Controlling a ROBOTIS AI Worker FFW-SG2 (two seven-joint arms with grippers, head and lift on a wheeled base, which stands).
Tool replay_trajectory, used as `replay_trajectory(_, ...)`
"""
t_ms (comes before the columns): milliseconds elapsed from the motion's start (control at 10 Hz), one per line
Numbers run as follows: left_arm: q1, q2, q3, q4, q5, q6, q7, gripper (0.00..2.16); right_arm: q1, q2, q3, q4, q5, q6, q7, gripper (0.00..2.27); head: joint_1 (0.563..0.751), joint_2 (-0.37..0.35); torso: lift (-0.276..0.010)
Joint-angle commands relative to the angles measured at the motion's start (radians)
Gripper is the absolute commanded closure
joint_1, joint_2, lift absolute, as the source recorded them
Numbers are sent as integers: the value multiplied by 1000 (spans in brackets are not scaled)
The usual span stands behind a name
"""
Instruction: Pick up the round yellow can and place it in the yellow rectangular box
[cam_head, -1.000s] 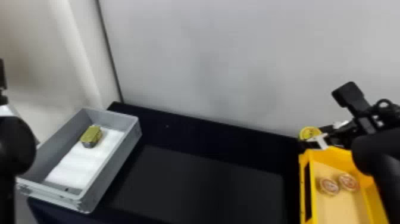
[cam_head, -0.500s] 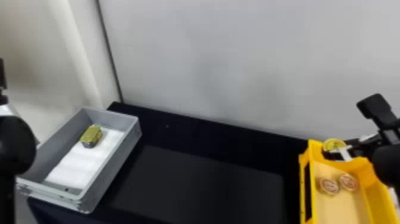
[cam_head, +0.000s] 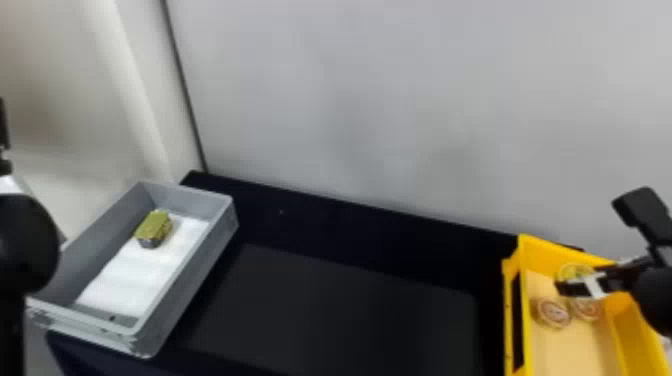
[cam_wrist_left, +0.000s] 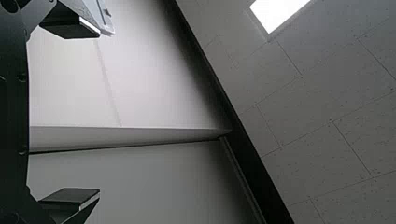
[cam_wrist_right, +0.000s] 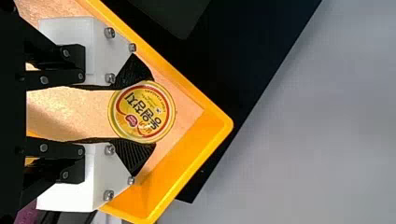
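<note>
Round yellow can (cam_wrist_right: 142, 112) gripped at the far end of the yellow rectangular box (cam_head: 545, 250)

Right gripper (cam_head: 575, 278): fingers parted by the can's width, pads against opposite sides of its rim, printed lid toward the wrist camera; can near the box's far left corner, base contact with the box floor cannot be told; two round cans (cam_head: 554, 312) on the box floor, side by side, nearer the robot than the held one; box at the right end of the black table (cam_head: 340, 310); grey tray (cam_head: 185, 280) at the table's left end, green-yellow block (cam_head: 154, 226) on its white liner (cam_head: 135, 280), toward the tray's far edge; left arm (cam_head: 25, 245) at the head view's left edge, its gripper (cam_wrist_left: 99, 113) spread wide, nothing between the fingers
</note>
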Motion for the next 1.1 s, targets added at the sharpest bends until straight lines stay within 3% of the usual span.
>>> replay_trajectory(0,0,-1,0,-1,0,0,0,82,4,7,-26,52,0,-16,-4,785,694,-78,0)
replay_trajectory(1000,-5,-1,0,-1,0,-2,0,82,-22,34,-85,219,-3,-54,-52,785,694,-78,0)
